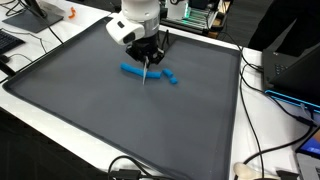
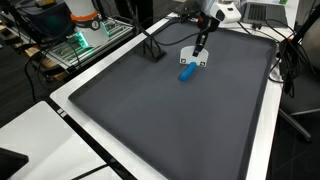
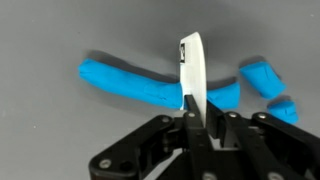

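Observation:
My gripper (image 3: 196,112) is shut on a thin white flat blade (image 3: 190,70) that sticks out straight from the jaws. In the wrist view the blade crosses a blue roll of dough (image 3: 130,80) lying on the dark mat. Two short blue pieces (image 3: 260,75) lie apart from the roll on the right. In both exterior views the gripper (image 1: 148,58) (image 2: 203,38) points down over the blue dough (image 1: 133,70) (image 2: 186,73), with the white blade (image 1: 146,73) (image 2: 192,57) at it. Whether the blade's edge is in the dough or just above it I cannot tell.
The large dark mat (image 1: 90,110) (image 2: 170,120) lies on a white table. A black stand (image 2: 152,50) sits at the mat's far edge. Cables (image 1: 262,120) run along the table's side, and screens and equipment (image 2: 75,45) stand around it.

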`<action>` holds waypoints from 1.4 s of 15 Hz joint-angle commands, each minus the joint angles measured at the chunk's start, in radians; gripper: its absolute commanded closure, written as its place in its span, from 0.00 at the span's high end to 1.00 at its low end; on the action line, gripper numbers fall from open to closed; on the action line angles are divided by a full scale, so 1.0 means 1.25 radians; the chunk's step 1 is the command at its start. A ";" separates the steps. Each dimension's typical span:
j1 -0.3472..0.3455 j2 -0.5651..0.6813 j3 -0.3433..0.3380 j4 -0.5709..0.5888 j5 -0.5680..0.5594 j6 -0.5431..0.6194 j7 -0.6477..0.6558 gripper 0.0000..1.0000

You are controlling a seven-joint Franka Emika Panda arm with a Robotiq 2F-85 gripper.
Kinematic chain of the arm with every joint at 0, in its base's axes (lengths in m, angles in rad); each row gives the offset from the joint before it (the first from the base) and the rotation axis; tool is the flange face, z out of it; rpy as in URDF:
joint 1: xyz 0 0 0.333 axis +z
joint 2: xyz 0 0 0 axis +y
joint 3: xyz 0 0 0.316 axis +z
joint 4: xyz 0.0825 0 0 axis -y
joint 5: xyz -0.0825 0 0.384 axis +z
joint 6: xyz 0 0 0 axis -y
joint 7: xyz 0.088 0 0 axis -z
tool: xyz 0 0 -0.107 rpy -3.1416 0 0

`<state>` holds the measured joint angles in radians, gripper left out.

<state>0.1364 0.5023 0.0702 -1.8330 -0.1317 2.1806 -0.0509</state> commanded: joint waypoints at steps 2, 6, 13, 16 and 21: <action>-0.011 0.002 0.006 -0.035 0.021 -0.041 -0.008 0.02; -0.016 -0.006 0.007 -0.054 0.027 -0.063 -0.015 0.02; -0.021 -0.030 0.010 -0.057 0.033 -0.109 -0.027 0.02; -0.021 -0.043 0.010 -0.053 0.029 -0.132 -0.028 0.02; -0.019 -0.071 0.010 -0.049 0.022 -0.169 -0.030 0.02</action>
<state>0.1228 0.4605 0.0736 -1.8677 -0.1133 2.0004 -0.0677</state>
